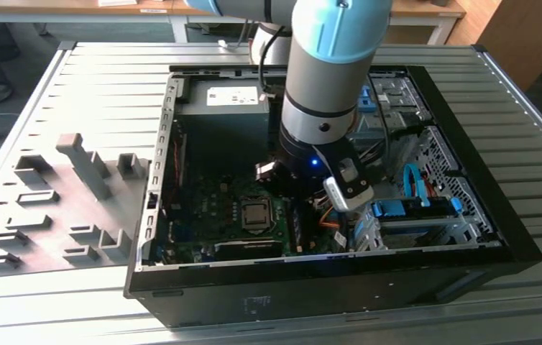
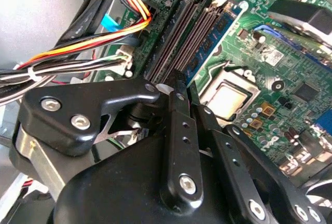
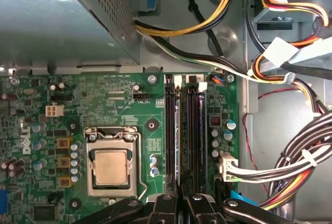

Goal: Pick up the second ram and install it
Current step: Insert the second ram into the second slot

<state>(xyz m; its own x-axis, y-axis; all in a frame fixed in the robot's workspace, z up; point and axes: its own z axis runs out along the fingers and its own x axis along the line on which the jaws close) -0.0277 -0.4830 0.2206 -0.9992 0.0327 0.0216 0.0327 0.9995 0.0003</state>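
Gripper (image 3: pixel 179 206) sits low inside the open PC case (image 1: pixel 463 215), over the motherboard (image 3: pixel 104 94) at the near end of the RAM slots (image 3: pixel 184 130). In both wrist views the fingers (image 2: pixel 179 130) look drawn close together, but whether they pinch anything I cannot tell. The second ram looks to be the blue-edged stick (image 3: pixel 177 130) standing in the slot bank in line with the fingertips; seated or only resting, I cannot say. One stick (image 2: pixel 212 32) with a blue edge stands among the slots in the second wrist view too. For a good seat, my read: keep the stick square to the slot, press evenly along its length, and check that the white end latches (image 3: pixel 178 81) close. Around it: CPU socket (image 3: pixel 110 167) just beside the slots, a white connector with its cable bundle (image 3: pixel 290 156) on the other side, yellow and orange power leads (image 2: pixel 104 37) near the arm's wrist. Cables are the main snag risk. Gray fixture blocks (image 1: pixel 79 172) sit outside the case on the table (image 1: pixel 540 302), at the exterior view's left.
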